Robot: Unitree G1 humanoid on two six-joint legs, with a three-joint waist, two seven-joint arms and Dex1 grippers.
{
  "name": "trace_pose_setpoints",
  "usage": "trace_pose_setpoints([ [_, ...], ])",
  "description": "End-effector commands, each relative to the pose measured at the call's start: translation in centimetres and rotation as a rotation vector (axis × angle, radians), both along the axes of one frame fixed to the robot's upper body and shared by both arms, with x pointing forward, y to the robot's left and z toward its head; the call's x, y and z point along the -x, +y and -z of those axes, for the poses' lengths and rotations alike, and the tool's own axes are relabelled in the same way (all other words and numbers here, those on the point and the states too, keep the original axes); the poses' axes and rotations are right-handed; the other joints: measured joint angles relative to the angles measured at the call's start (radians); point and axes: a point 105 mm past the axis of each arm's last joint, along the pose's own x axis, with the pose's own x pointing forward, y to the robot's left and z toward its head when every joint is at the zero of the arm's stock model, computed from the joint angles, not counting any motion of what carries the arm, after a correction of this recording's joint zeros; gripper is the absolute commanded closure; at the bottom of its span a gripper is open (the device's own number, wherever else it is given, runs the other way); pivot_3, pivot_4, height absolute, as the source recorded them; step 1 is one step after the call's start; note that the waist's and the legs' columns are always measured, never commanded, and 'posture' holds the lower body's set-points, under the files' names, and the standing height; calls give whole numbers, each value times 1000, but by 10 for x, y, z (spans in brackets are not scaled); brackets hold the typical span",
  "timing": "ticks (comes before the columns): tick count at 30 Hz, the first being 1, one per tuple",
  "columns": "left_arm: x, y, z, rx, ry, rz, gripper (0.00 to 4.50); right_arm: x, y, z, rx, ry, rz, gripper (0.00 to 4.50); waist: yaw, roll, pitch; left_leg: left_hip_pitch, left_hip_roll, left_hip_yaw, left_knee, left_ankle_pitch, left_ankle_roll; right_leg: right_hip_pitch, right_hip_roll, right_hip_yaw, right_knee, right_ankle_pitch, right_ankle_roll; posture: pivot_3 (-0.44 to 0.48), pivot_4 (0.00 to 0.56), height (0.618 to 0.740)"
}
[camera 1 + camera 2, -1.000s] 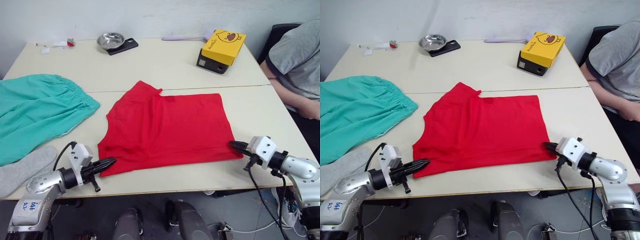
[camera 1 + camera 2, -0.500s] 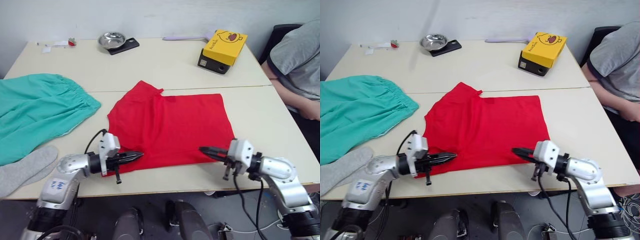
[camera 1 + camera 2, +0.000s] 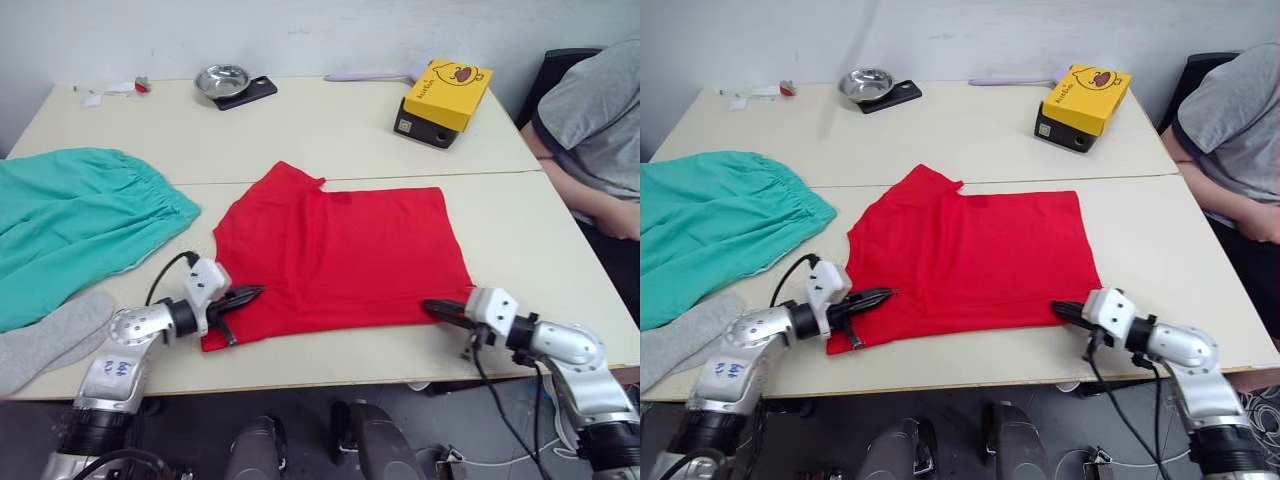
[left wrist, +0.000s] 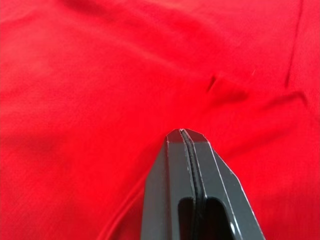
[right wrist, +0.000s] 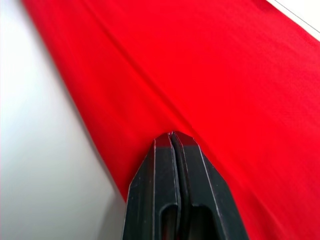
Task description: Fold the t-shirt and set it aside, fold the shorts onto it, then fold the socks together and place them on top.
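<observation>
Both arms are backing off from half a second ago: left pincer (image 3: pixel 246 294) and right pincer (image 3: pixel 436 307), closed and empty, resting on the t-shirt (image 3: pixel 340 256) near edge, smoothing it.

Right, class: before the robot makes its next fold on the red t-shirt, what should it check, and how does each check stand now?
1. T-shirt lies flat on the table: ok.
2. Left gripper at the shirt's near left corner: not yet.
3. Right gripper at the near hem on the right: ok.
4. Cloth actually pinched in the shut fingers: cannot tell.
5. Table beyond the shirt free for folding away: ok; the yellow box and bowl sit further back.
6. Shorts and socks apart from the shirt: ok.
</observation>
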Motion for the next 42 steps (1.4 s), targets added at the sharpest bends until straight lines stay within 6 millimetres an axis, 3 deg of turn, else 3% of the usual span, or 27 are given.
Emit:
trace_pose_setpoints([
  [1,8,16,-9,-16,-27,-16,4500,1,-25,-8,15,-33,62,4456,1,0,0,0,0,0,0,0,0,0,0,0,0,0,0,0,150,740],
  [4,18,15,-23,54,-49,46,4500,-1,-24,-23,-24,-81,44,4456,2,0,0,0,0,0,0,0,1,0,0,0,0,0,0,0,150,740],
  [8,39,0,-36,115,-23,216,4500,4,16,-43,-117,-117,-118,4456,-1,0,0,-1,0,0,0,0,0,0,0,0,0,0,0,0,150,740],
  [13,53,-14,-17,28,36,274,4500,12,85,-35,-148,-83,-268,4456,0,0,0,0,1,-1,-2,0,-1,-1,1,0,0,0,0,0,150,740],
  [17,60,-13,-2,-4,71,262,4500,15,108,-20,-129,-46,-276,4456,3,0,0,-2,1,0,-1,0,0,-2,0,0,-1,0,-1,0,150,740],
  [21,68,1,14,-59,105,196,4500,0,81,-11,-89,-47,-149,4456,3,0,-1,-3,0,0,0,-2,1,-2,-1,0,-2,0,-1,0,150,740],
  [27,73,25,22,-96,123,144,4500,-7,13,-6,24,-28,-44,4456,3,0,-1,-2,-1,0,-1,-4,6,-1,-1,0,-2,-1,-2,0,150,740],
  [30,75,34,21,-88,105,147,4500,-16,-25,-14,36,-38,49,4456,-1,0,-1,-1,-1,0,-1,-4,6,-1,0,0,-2,-1,-2,0,150,740],
  [32,76,39,17,-57,92,155,4500,-19,-40,-20,35,-51,85,4456,-4,0,-1,-1,0,0,-1,-4,6,-1,0,0,-2,-1,-3,0,150,740],
  [34,78,37,4,0,43,208,4500,-17,-45,-26,7,-44,68,4456,-6,0,-1,-1,0,0,-1,-3,5,-1,1,0,-2,-1,-3,0,150,740],
  [36,76,37,-14,27,0,223,4146,-10,-40,-47,-87,-82,-6,4500,-4,1,-1,-1,1,0,-2,-3,5,-2,1,0,-2,-1,-3,0,150,740],
  [38,75,40,-21,-9,-10,237,3713,-2,-34,-54,-79,-72,-78,3922,-2,1,-1,-2,1,-1,-1,-3,5,-2,1,0,-2,-1,-3,0,150,740],
  [42,80,44,-21,-98,21,275,2418,16,-21,-54,3,-1,-229,2539,1,1,-1,-1,1,-1,-1,-3,5,-2,1,0,-3,-1,-2,0,150,740],
])
